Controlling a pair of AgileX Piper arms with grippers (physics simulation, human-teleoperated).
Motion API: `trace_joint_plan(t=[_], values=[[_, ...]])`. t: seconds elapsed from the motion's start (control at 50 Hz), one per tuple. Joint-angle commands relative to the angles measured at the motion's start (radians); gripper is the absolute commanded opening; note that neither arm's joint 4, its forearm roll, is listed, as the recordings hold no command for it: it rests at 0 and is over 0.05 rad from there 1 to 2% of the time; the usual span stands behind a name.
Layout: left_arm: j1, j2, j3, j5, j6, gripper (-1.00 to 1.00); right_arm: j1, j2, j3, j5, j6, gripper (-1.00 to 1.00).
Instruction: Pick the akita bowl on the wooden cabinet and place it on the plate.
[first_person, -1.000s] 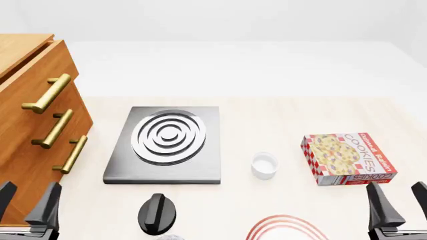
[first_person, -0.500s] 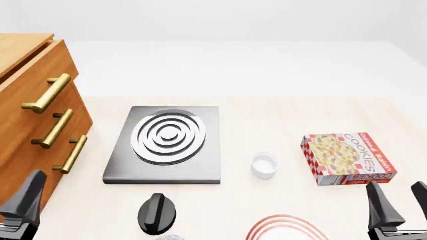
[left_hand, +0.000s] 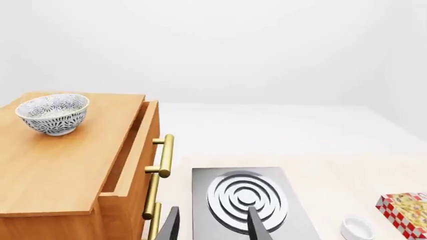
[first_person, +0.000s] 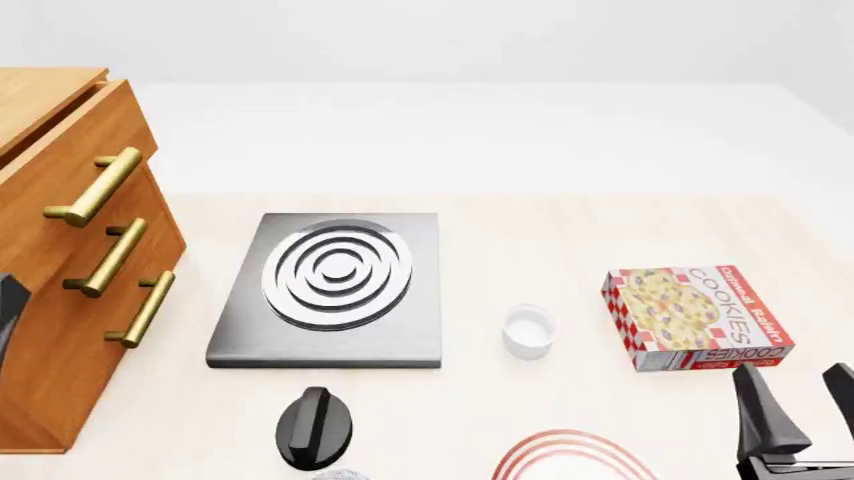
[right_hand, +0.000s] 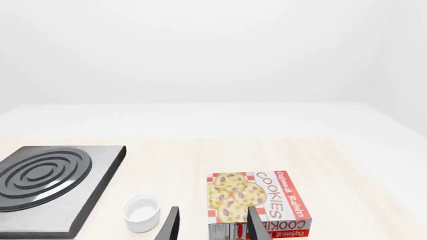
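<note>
On the pale desk stands the wooden cabinet with the akita bowl upright on its top, the plate lies at the near edge, and both the left tool and right tool gape empty.

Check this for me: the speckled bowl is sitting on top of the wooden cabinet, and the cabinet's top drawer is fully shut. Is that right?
Not quite. The akita bowl does sit on top of the wooden cabinet, but the top drawer is not fully shut: the left wrist view shows it pulled out a little, with a dark gap open behind its front panel.
</note>
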Motion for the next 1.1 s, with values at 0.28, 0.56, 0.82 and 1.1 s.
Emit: trace_joint_plan(t=[0.28,0.56,0.82,1.1], values=[[0.018,0.21,-0.311,0.133,-0.056,1.0,0.0,0.0,0.0,0.0,0.001,1.0],[0.065,0.321,-0.436,0.185,-0.155,1.0,0.0,0.0,0.0,0.0,0.001,1.0],[0.156,0.42,-0.54,0.22,-0.18,1.0,0.0,0.0,0.0,0.0,0.0,1.0],[0.241,0.473,-0.616,0.215,-0.172,1.0,0.0,0.0,0.0,0.0,0.001,1.0]])
